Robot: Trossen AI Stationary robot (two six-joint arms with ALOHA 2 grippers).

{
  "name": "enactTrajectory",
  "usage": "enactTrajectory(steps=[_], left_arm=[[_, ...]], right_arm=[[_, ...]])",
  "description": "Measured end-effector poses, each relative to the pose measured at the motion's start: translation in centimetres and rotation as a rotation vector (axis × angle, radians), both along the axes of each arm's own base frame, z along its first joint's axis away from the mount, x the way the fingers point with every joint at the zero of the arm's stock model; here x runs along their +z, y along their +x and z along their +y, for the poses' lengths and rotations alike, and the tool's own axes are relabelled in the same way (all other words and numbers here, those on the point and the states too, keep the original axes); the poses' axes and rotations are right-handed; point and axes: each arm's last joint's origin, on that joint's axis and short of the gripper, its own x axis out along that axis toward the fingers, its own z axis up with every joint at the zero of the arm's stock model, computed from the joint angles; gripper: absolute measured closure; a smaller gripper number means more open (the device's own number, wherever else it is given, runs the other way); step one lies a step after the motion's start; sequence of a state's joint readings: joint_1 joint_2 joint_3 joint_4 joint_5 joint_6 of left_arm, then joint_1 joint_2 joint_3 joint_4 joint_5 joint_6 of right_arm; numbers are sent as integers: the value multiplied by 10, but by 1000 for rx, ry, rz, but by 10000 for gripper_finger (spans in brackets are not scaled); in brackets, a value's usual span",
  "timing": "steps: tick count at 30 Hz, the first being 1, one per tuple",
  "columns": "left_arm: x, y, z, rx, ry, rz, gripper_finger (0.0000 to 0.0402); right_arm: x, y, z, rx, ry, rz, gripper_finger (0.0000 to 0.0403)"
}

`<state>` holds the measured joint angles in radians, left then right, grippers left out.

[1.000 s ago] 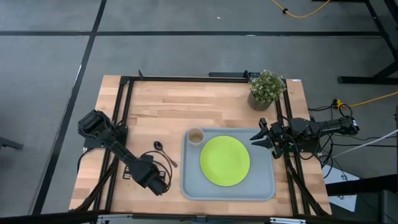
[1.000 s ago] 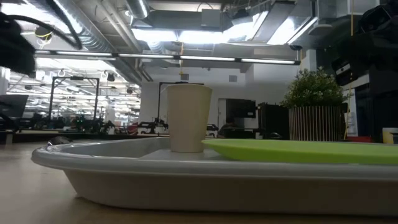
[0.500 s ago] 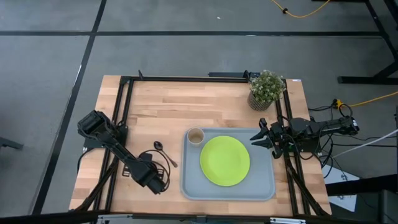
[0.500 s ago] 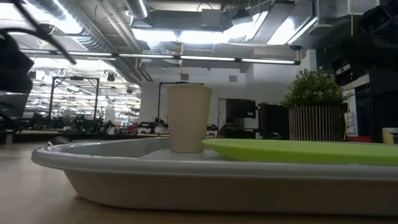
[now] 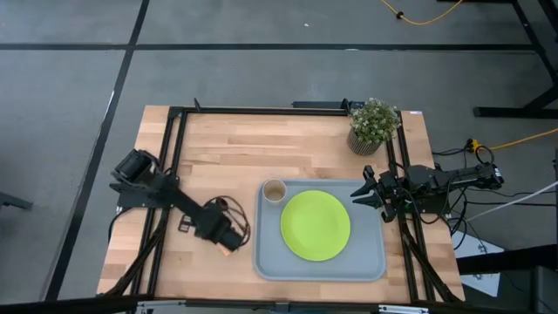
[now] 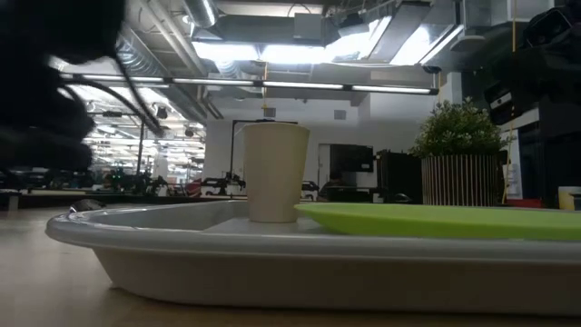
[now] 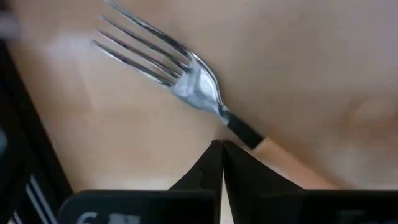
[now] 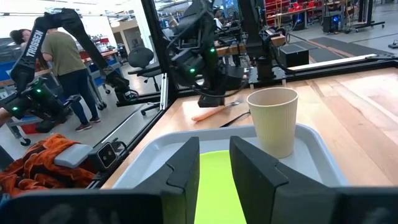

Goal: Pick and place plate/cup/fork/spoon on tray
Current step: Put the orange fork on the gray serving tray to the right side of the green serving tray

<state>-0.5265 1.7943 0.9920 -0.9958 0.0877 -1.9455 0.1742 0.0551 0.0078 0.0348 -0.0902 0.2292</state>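
The left tool (image 7: 217, 148) is closed beside the orange handle of the fork (image 7: 186, 81), its tines pointing ahead on the worktop (image 7: 298, 56).

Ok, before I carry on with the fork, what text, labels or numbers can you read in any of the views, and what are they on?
"TROSSEN": white letters running down the dark arm of another robot in the room behind, right wrist view.
White marks on the left gripper body, left wrist view: cut off at the picture's edge, unreadable.
Nothing readable on the tray, plate, cup or fork.
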Motion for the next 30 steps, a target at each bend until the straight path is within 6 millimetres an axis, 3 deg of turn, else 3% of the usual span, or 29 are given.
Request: enactTrajectory(steps=[9, 15, 21, 25, 30], left_arm=[[0, 22, 49, -47, 58, -25, 400], [1, 25, 71, -80, 123, 2, 400], [18, 25, 67, -69, 127, -55, 400], [32, 29, 57, -48, 28, -95, 400], [32, 32, 42, -56, -87, -130, 400]], right_arm=[[0, 0, 0, 0, -1, 0, 309], [0, 0, 0, 0, 1, 0, 309], [0, 0, 0, 0, 0, 0, 309], [0, 0, 0, 0, 2, 0, 308], [0, 0, 0, 0, 3, 0, 308]])
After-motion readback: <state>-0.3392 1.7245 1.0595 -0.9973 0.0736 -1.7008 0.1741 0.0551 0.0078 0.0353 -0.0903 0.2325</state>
